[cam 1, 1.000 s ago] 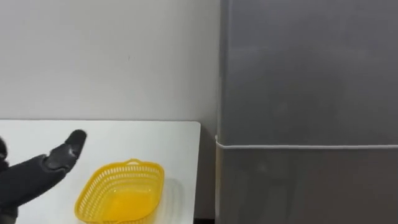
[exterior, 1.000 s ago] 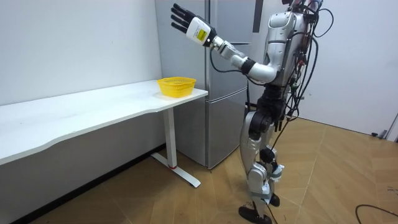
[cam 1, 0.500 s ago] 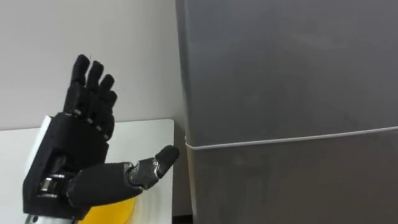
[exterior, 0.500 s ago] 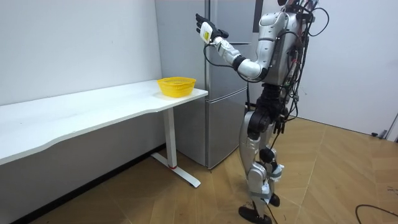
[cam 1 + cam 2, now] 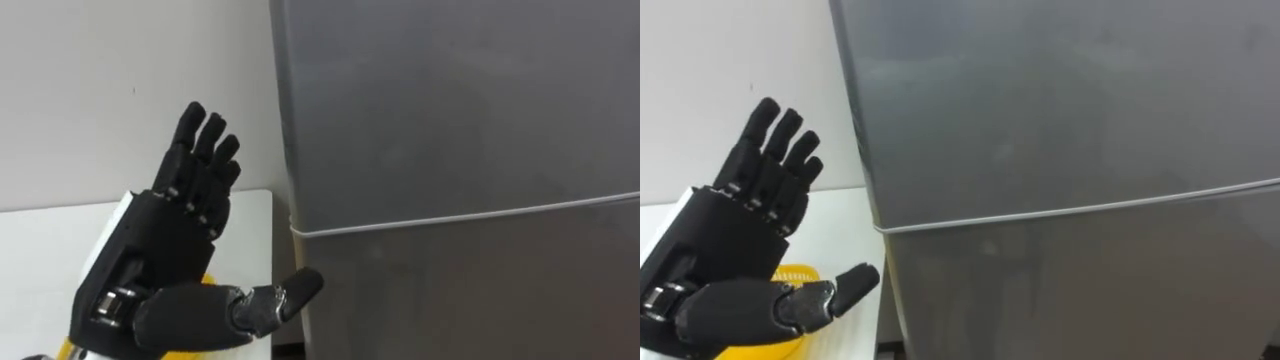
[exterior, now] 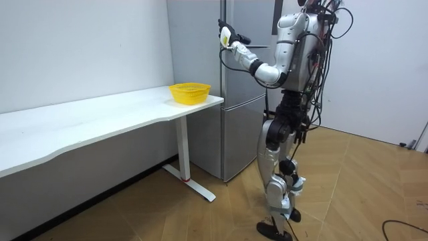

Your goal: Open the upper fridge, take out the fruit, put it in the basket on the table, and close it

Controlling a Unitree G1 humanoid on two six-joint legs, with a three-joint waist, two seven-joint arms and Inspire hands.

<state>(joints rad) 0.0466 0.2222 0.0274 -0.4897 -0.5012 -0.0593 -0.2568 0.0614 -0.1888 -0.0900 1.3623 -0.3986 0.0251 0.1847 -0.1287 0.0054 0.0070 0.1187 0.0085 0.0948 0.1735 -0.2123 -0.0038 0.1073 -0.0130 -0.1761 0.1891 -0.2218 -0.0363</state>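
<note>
L hand is raised in the foreground, fingers straight and spread wide, holding nothing. Thumb points at the fridge's left edge; contact can't be confirmed. Behind the hand, a yellow basket sits on the white table, at the end nearest the fridge. Fridge stands just beside the table. Its upper door is closed, contents unseen. Robot stands upright facing it.

We are seeing our left hand covering most of the yellow basket beside the fridge, whose top is being cut off.
</note>
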